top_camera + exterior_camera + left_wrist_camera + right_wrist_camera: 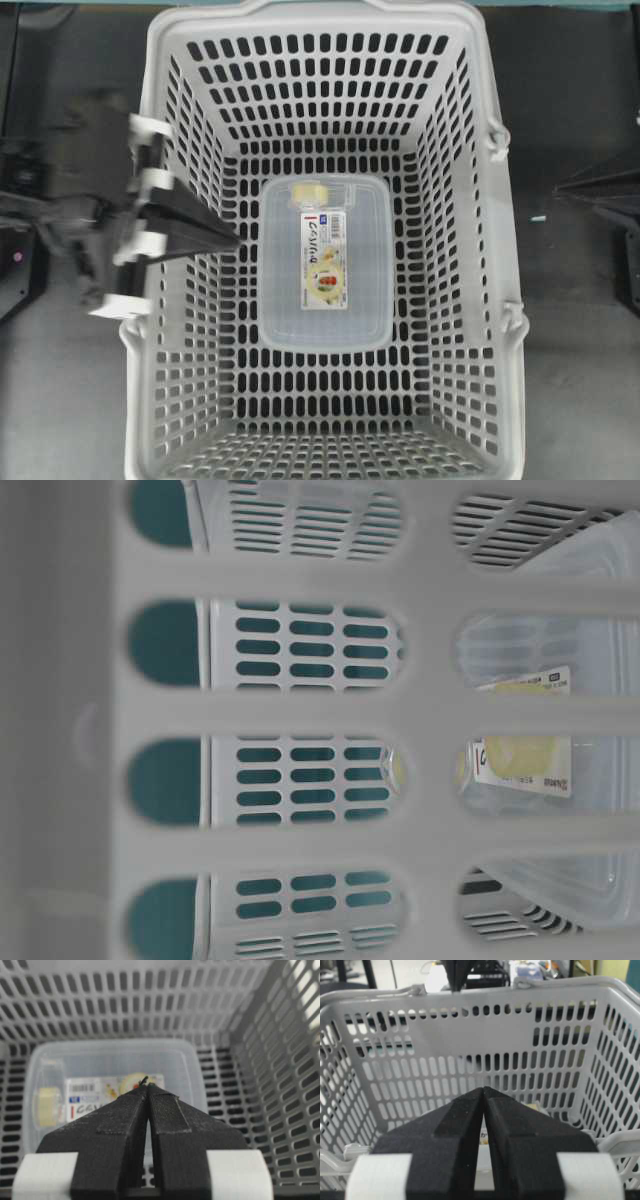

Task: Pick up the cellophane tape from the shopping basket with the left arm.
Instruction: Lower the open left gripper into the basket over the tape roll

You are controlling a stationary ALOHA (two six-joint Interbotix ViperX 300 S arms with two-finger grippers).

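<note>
Cellophane tape (309, 193), a small pale-yellowish roll, shows at the far end of a clear rectangular box (325, 315) that lies flat on the floor of the shopping basket (480, 300); whether the roll is inside the box or lying on its lid cannot be told. In the left wrist view the roll (46, 1106) appears at the left end of that box (175, 1060), beside the white-red-yellow label (95, 1095).

The box sits near the middle of the basket floor, clear of all 4 walls. The basket itself stands on the dark bench (580, 380) and fills most of the overhead view.

The left tool (232, 240) reaches over the left rim of the basket, its 2 black fingers pressed together to a point and gripping nothing. Its tip hangs above the floor slots just left of the box, apart from the roll. From its own camera the closed tips (146, 1085) point toward the label.

The right tool (483, 1091) is also closed with nothing in it, held outside the right wall of the basket (470, 1035), pointing at it. In the overhead view only a dark part of the right arm (610, 190) shows at the right edge.
</note>
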